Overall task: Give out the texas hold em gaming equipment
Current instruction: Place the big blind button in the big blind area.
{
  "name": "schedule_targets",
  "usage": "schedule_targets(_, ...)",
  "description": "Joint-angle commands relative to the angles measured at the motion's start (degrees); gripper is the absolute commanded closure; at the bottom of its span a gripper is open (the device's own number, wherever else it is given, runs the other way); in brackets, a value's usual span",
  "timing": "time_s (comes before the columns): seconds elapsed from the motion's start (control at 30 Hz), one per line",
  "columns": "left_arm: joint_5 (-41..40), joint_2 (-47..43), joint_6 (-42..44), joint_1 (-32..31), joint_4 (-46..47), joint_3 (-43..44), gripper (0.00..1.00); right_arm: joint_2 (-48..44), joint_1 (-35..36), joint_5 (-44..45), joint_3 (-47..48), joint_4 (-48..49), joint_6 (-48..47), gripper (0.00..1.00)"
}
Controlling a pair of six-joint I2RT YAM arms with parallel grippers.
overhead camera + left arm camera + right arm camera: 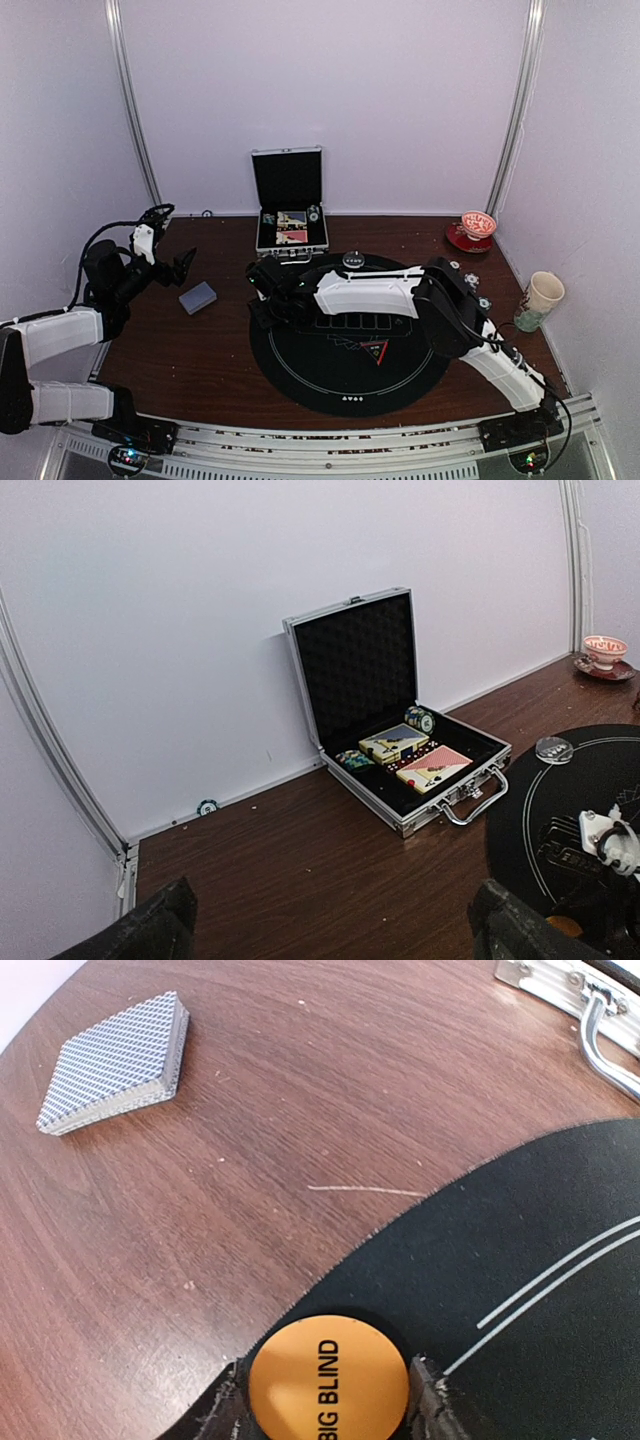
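Bracketing orange button disc [328, 1380] at the mat [520, 1290]'s left edge: my right gripper [327, 1400], jaws half-spread at its rim, grip uncertain. Disc light, stiff, slick, thin; pinch across edges. My left gripper [330, 935] wide, empty.

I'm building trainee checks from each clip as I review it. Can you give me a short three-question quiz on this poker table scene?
1. True or false: the silver hard case at the back of the table has its lid shut.
2. The round orange disc marked BIG BLIND sits between the fingers of the right tool. What is under it? A) bare wood B) the edge of the round black mat C) the case lining
3. In a few words: where does the grey-blue-backed deck of cards lie?
Key: 1 false, the lid stands open. 2 B. 3 On the brown wooden table, left of the mat in the top view, not touching it.
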Motion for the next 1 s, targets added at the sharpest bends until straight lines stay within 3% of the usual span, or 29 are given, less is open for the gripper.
schedule_targets(0.0, -0.35, -0.41, -0.49, 0.27, 3.15, -0.58, 0.02, 2.23, 0.23, 0.81, 1.62, -1.36, -0.69, 0.40)
schedule_targets(0.23, -0.41, -0.28, -0.58, 0.23, 3.17, -0.58, 0.02, -4.61, 0.48, 2.94, -2.65, -4.12, -1.85, 0.17)
schedule_targets(0.4, -0.60, -0.70, -0.60, 0.23, 3.07, -0.58, 0.02, -15.40, 0.40, 4.30, -13.97, -3.66, -1.10, 0.12)
schedule_targets(0.73, -0.49, -0.63, -0.45, 0.25, 2.90, -0.58, 0.02, -39.24, -0.32, 8.55, -46.50, -0.45, 0.10, 0.00)
schedule_targets(0.97, -0.58, -0.50, -0.17, 0.26, 2.81, -0.58, 0.02, -47.12, -1.82, 9.05, -59.75, 2.94, 0.68, 0.00)
